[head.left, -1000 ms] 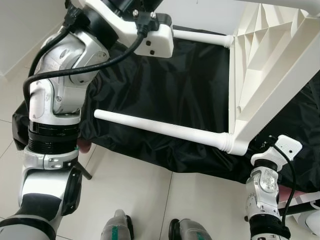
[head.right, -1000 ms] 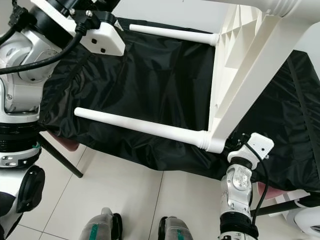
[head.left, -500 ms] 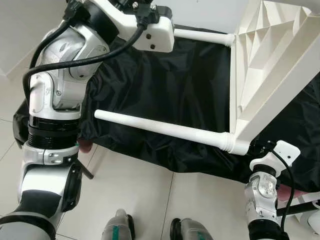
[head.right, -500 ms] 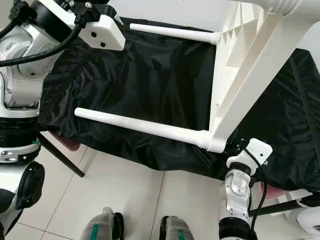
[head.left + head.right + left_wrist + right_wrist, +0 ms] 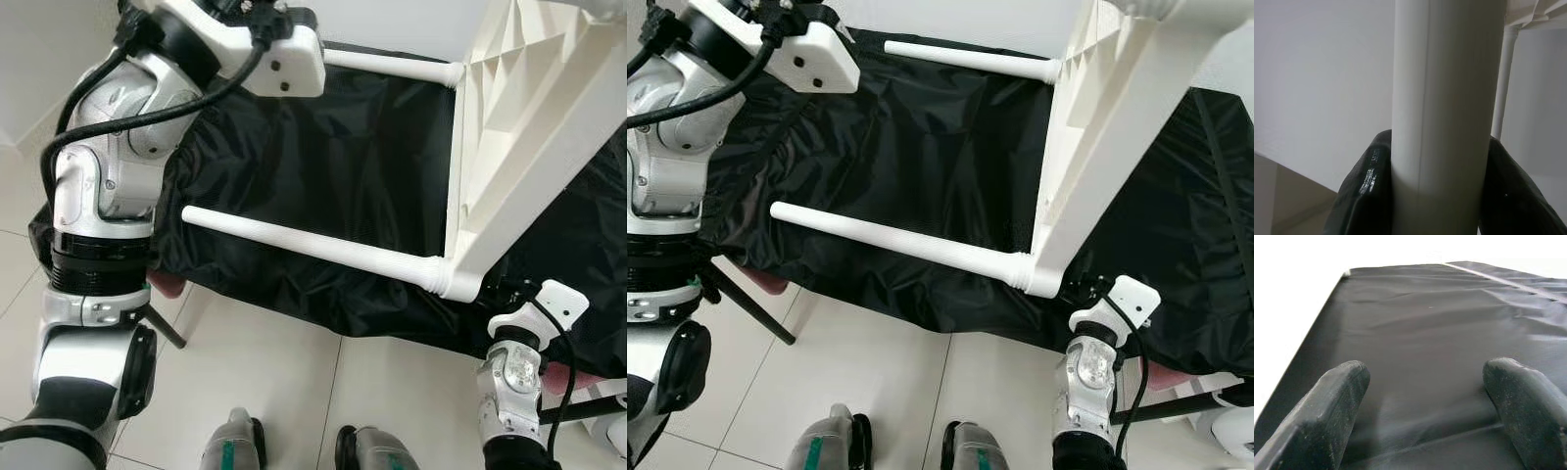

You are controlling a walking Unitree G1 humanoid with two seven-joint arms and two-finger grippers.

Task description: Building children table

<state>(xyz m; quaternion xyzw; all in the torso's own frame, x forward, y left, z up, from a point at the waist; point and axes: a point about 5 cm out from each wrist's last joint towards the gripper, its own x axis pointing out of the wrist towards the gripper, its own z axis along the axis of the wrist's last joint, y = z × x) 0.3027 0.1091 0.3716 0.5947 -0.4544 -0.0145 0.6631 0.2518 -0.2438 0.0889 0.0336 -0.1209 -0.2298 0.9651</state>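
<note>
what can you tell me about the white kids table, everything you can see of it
The white table looks like moulded plastic and is tipped on its side over a black cloth, its ribbed underside facing the robot's left. Two round tapered legs stick out sideways from its corners, the near leg and the far leg, both seated in collars. The left gripper is clamped around a white leg, a black finger on either side. The right gripper is open above the cloth, holding nothing.
</note>
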